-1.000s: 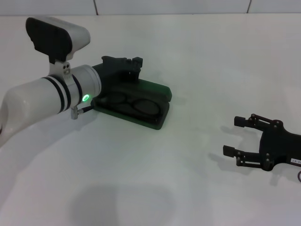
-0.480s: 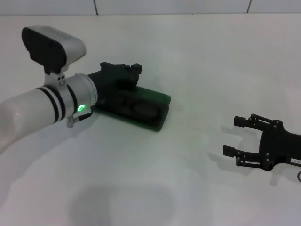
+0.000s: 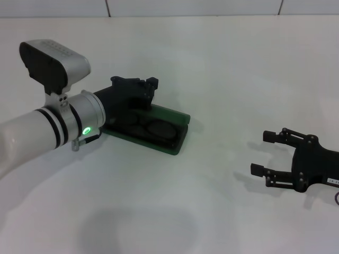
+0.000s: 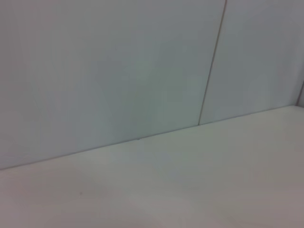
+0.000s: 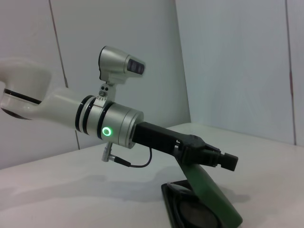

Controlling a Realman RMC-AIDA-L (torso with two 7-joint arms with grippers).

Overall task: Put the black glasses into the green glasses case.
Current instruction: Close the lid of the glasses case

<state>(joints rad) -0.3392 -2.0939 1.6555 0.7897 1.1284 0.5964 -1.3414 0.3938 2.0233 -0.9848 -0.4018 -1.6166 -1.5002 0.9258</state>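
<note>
My left end effector [image 3: 139, 90] pushes the green glasses case [image 3: 170, 138] lid (black glasses [image 3: 151, 127] inside); closing crookedly could pinch a temple.

Counter [image 3: 222, 69]: plain white, matte, meeting a pale panelled wall at the far edge. Green glasses case [image 3: 177, 142] lies directly on it, left of centre, open, base flat on the surface, long side angled across the counter. Case casts a short shadow to its right. Black glasses [image 3: 151, 127] sit inside the case, not on the counter itself.
</note>
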